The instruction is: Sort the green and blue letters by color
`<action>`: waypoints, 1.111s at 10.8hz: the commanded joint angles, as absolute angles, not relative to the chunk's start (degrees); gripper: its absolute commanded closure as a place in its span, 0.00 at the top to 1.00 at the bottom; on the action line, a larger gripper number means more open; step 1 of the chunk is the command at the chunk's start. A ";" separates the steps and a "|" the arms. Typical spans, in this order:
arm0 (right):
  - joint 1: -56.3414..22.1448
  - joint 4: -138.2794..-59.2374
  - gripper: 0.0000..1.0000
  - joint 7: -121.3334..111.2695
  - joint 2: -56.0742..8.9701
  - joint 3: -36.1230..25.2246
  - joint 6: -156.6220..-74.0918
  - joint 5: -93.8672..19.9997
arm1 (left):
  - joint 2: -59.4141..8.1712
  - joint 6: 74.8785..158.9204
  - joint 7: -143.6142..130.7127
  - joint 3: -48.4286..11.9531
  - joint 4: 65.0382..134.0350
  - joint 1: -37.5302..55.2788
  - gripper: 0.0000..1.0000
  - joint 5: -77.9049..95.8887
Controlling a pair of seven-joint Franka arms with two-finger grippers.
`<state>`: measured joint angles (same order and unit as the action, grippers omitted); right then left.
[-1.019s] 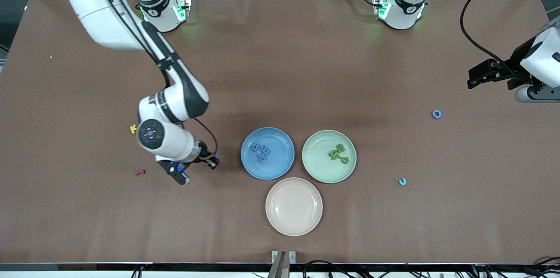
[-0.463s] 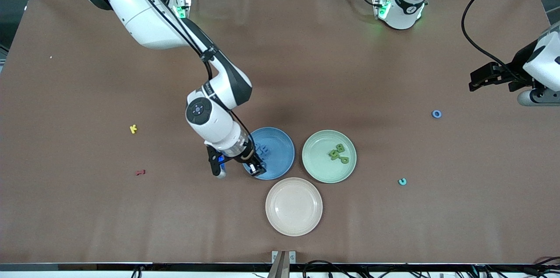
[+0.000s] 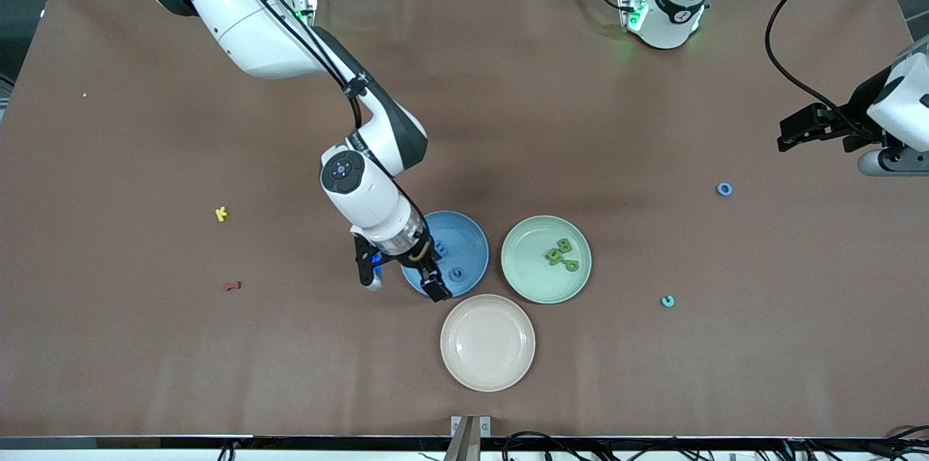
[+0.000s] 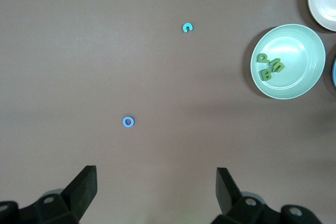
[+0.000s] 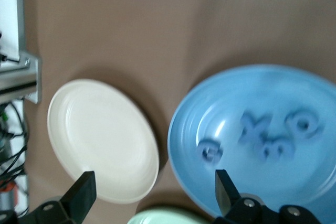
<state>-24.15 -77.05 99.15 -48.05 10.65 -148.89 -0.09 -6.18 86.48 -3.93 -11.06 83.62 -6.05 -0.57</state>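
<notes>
Two things stood out: the right gripper (image 3: 401,282), well above the blue plate (image 3: 470,234), was clear of its rim and the blue letters (image 5: 273,140) inside; the blue ring letter (image 3: 724,189), well apart from that plate, remained unsorted. Its jaws stood wide, empty. The left gripper (image 4: 156,182) waited, jaws wide, over bare tabletop (image 3: 580,120). Green letters (image 3: 561,253) lay in the green plate (image 3: 530,279) beside the blue plate.

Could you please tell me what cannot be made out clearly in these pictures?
- Front view: the right gripper covers part of the blue plate and most letters in it.
- Right wrist view: the blue letters are blurred, unreadable.
- Right wrist view: the green plate is cut off by the edge.
</notes>
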 commanded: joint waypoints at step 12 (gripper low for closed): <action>-5.20 -106.21 1.00 33.70 -26.41 6.59 -132.89 9.84 | -5.98 87.10 -3.69 -11.08 84.11 -5.98 1.00 0.97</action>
<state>-8.16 -90.30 40.22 -38.69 5.73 -129.36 8.16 -6.34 86.53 -3.93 -11.13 83.82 -5.91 -0.44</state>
